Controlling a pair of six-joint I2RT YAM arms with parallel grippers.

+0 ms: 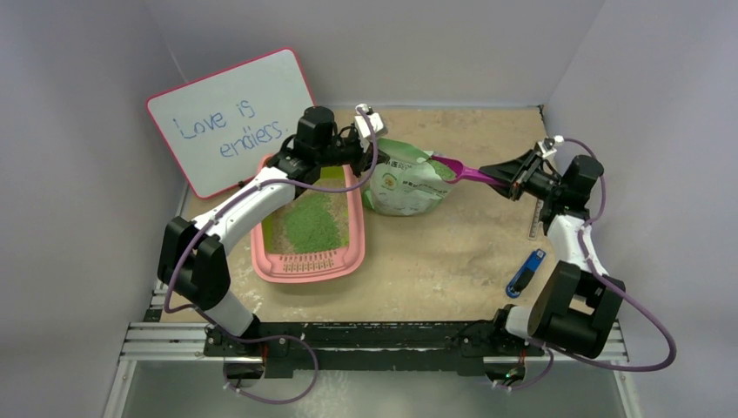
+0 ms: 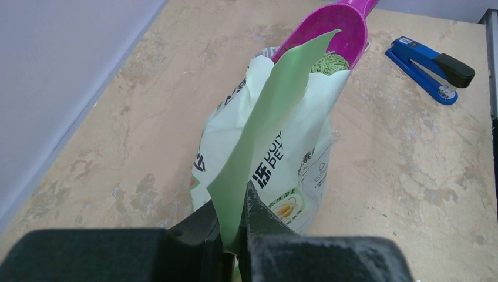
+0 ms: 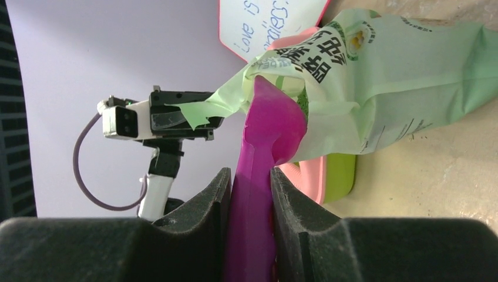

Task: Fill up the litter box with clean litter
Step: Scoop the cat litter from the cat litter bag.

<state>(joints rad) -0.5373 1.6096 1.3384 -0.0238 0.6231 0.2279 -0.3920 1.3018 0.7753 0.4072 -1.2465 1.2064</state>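
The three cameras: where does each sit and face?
Top external: above and behind the arms, looking down on table, litter box, bag; both arms show.
Left wrist: on the left arm, facing past the left gripper, shut on the bag's flap, toward scoop and stapler.
Right wrist: on the right arm, facing past the right gripper, shut on the scoop's handle, toward the bag.
Shared: both wrist views see bag and scoop, from opposite sides.

High overhead, close wrists, shared bag (image 1: pixel 402 183)
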